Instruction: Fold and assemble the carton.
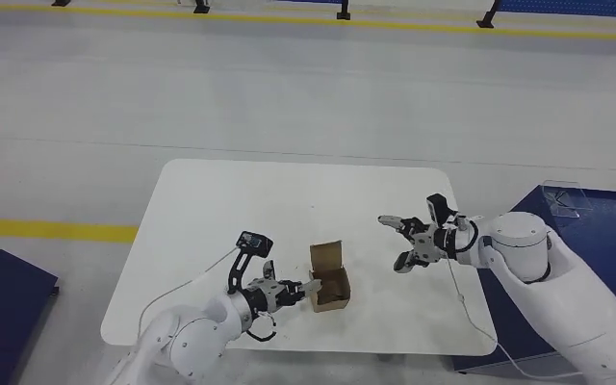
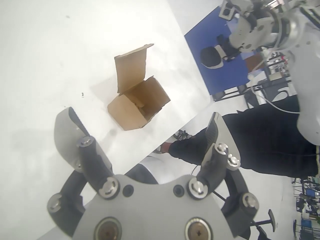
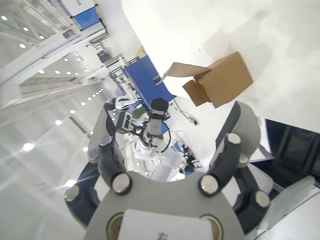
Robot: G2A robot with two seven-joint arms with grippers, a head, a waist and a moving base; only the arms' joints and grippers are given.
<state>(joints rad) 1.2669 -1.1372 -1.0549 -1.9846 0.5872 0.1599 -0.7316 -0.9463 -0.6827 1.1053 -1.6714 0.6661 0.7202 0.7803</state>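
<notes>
Sitting between both arms' jaws: carton [image 1: 332, 289].

Carton [image 1: 330, 279]: inner floor mostly hidden by its own walls and raised flap. Left hand [image 1: 298, 286]: from above, one fingertip overlaps the carton's side; touching or apart, cannot tell. Bench [image 2: 37, 51]: in full view beyond the carton.

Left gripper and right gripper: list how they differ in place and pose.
The left gripper sits close beside the carton; the right gripper hangs well clear of it. The left gripper is by the table's near edge; the right gripper is over the side nearer its own arm. Both are open and hold nothing.
</notes>
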